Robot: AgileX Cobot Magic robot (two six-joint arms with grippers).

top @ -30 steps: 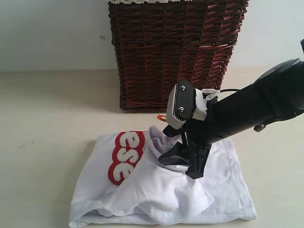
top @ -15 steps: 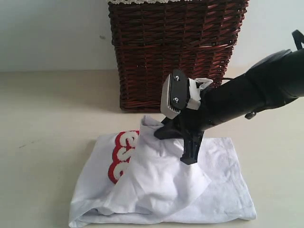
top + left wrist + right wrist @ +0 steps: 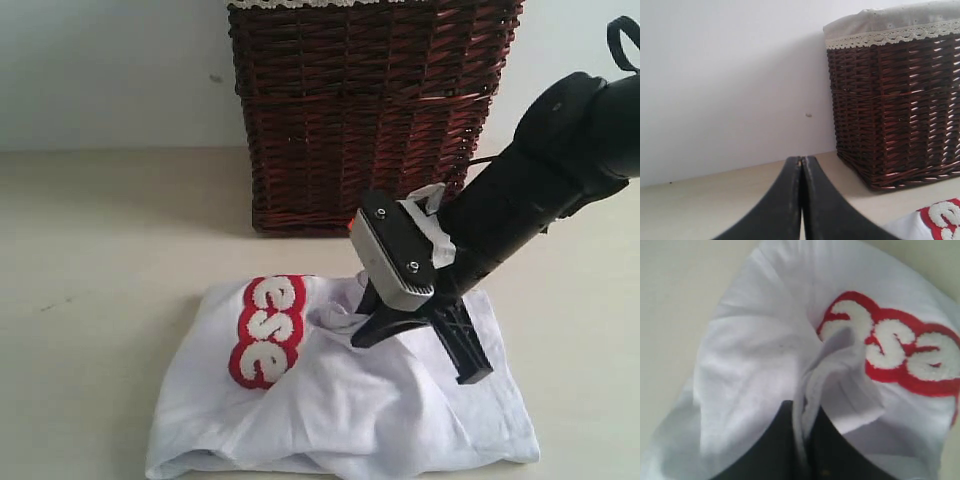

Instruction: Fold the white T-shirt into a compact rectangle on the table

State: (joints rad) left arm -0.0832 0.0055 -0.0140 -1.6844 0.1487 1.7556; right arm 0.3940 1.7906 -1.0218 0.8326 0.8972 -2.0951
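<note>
Roughly centred on the near part of the table (image 3: 100,250), lying in a loose, rumpled rectangle: the white T-shirt (image 3: 400,420). On its left half, facing up, fuzzy white lettering (image 3: 265,335) outlined in red, partly hidden under a flap of cloth. Just right of the letters, pinched up into a small peak, a ridge of fabric. Clamped on that ridge, with cloth squeezed between nearly closed jaws, the right gripper (image 3: 801,417), reaching in from the far right on a black arm (image 3: 540,190). Outside the exterior picture, somewhere left of shirt and basket, the left gripper (image 3: 801,167), fingers pressed flat together with nothing between them. Beyond the shirt, on the far side by the pale wall (image 3: 715,75), a dark brown wicker basket (image 3: 370,110) with a grey lace-trimmed liner (image 3: 890,22) over its rim. Between basket and shirt, a strip of bare tabletop.
</note>
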